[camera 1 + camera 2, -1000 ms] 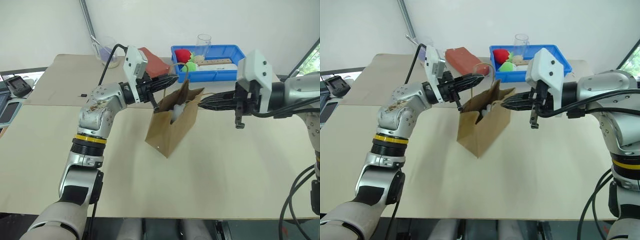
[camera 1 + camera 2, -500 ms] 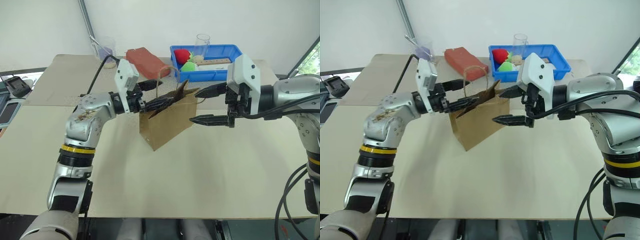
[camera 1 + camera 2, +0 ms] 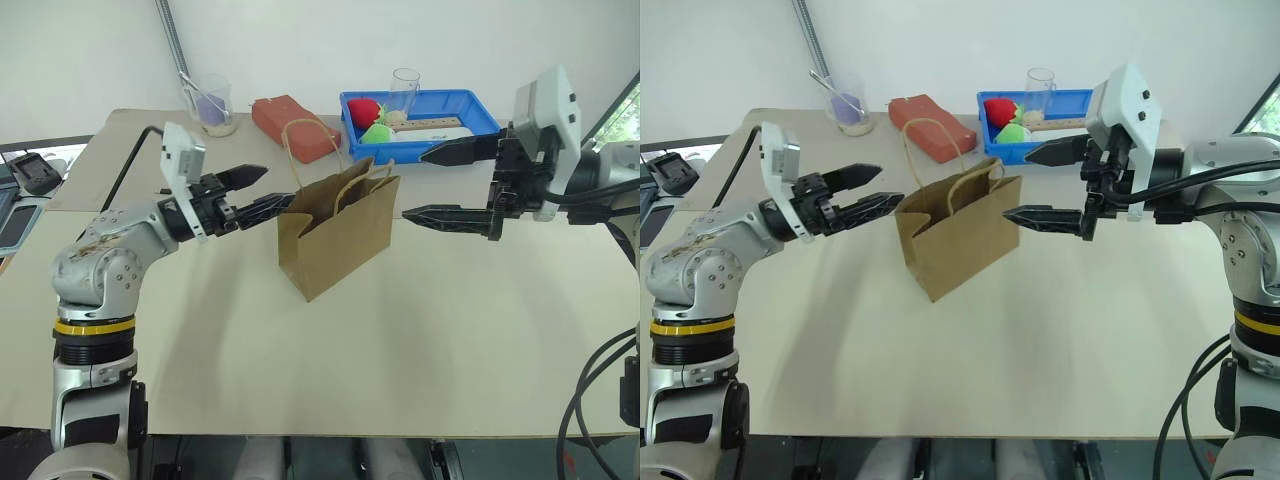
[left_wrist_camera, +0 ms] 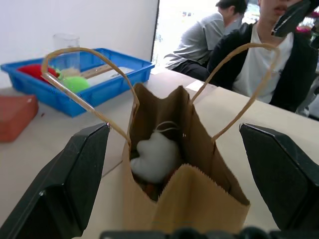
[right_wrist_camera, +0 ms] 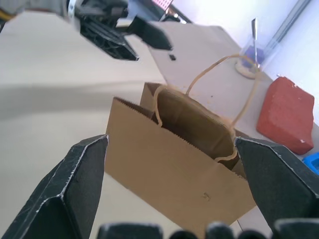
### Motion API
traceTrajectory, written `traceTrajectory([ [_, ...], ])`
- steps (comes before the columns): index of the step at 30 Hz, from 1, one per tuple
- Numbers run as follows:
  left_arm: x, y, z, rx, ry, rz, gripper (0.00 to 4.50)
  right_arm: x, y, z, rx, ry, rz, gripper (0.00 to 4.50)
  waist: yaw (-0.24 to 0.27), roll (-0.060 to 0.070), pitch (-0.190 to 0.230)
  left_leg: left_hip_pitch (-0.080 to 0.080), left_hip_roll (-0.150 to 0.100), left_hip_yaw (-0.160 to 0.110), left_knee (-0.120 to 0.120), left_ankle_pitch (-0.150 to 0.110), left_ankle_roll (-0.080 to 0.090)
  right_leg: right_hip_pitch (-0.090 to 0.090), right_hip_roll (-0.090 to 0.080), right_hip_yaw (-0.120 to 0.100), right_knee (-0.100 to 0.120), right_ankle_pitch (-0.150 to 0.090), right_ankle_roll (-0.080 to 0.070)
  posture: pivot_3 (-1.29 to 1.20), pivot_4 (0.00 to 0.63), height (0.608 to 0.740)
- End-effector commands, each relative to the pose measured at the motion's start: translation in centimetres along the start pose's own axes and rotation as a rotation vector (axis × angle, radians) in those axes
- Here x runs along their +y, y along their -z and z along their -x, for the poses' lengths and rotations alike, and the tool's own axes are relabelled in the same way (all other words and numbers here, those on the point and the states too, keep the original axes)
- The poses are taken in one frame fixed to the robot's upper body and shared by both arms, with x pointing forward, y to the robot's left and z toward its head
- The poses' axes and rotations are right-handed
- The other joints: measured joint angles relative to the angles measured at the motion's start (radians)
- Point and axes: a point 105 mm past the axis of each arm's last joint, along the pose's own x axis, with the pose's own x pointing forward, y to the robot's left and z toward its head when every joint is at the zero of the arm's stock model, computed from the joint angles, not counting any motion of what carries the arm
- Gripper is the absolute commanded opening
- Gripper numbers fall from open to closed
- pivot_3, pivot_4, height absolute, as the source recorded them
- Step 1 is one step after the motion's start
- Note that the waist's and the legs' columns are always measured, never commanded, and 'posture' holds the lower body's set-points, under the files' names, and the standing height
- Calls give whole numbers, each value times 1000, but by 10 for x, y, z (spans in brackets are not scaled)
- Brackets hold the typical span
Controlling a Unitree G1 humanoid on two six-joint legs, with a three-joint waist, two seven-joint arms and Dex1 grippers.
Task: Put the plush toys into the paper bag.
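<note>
The brown paper bag [image 3: 335, 235] stands upright in the middle of the table, mouth open and both cord handles up. In the left wrist view a white plush toy [image 4: 157, 157] lies inside the bag, with a bit of orange-brown beneath it; the reddish-brown toy cannot be made out. My left gripper [image 3: 275, 188] is open just left of the bag, clear of it. On the bag's right side my right gripper [image 3: 412, 186] is open too, holding nothing. From the right wrist the paper bag [image 5: 174, 164] sits between that gripper's spread fingers, a little way off.
A blue bin [image 3: 440, 98] at the back right holds a red toy, a green toy, a glass and a wooden strip. A reddish-orange block [image 3: 293, 125] and a plastic beaker [image 3: 213, 105] stand behind the bag. People sit beyond the table's right side [image 4: 259, 55].
Both grippers were shut at the bag's top a second ago. They have opened and drawn back, the left one well to the left. The bag now stands free.
</note>
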Motion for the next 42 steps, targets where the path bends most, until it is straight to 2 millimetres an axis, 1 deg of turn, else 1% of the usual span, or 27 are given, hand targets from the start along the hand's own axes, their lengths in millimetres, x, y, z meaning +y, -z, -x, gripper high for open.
traceTrajectory([
  [1, -11, 1, 12, -4, 52, -10, 4450, 0, -5, 11, -20, 49, 4, 4475, 0, 0, 0, 0, 0, 0, 0, 0, 0, 0, 0, 0, 0, 0, 0, 0, 150, 740],
  [3, -13, 17, 18, 31, 62, 5, 4450, 7, -2, 13, -18, 33, -17, 4475, 0, 0, 0, 0, 0, 0, 0, 0, 0, 0, 0, 0, 0, 0, 0, 0, 150, 740],
  [6, -5, 33, 22, 58, 31, 12, 4450, 19, -1, 13, -28, -16, -43, 4475, 1, 0, 0, 0, 0, 0, 0, 0, 0, 0, 0, 0, 0, 0, 0, 0, 150, 740],
  [11, 1, 50, 11, 60, 27, 3, 4450, 36, 0, 12, -23, -81, -68, 4475, 5, 0, 0, 2, 0, 0, 0, 0, 0, 2, 0, 0, -1, 0, -1, 0, 150, 740],
  [17, -1, 63, -4, 57, 71, 5, 4450, 49, 3, 12, -1, -133, -88, 4475, 3, 0, 0, 2, 0, 0, 0, 0, 0, 2, 0, 0, -1, 0, 0, 0, 150, 740],
  [21, -3, 63, -8, 61, 106, -7, 4450, 52, 5, 14, 15, -144, -98, 4475, 0, 0, 0, 2, 0, 1, 0, 0, 0, 2, 0, 0, -1, 1, 0, 0, 150, 740],
  [27, -17, 65, -6, 108, 191, -47, 4450, 57, 8, 18, 39, -160, -116, 4475, 0, 0, 0, 2, 0, 1, 0, 0, 0, 2, 0, 0, -1, 0, 0, 0, 150, 740],
  [32, -23, 69, -11, 114, 209, -85, 4450, 57, 8, 17, 40, -158, -120, 4475, 2, 0, 0, 2, 0, 1, 0, 0, 0, 3, 0, 0, -1, 0, 0, 0, 150, 740],
  [38, -28, 72, -19, 88, 182, -107, 4450, 56, 8, 16, 44, -155, -120, 4475, 3, 0, 0, 2, 0, 1, 0, 0, 0, 3, 0, 0, -1, 0, 0, 0, 150, 740],
  [42, -28, 73, -27, 50, 115, -106, 4450, 57, 9, 15, 47, -155, -118, 4475, 2, 0, 0, 2, 0, 1, 0, 0, 0, 3, 0, 0, -1, 0, 0, 0, 150, 740],
])
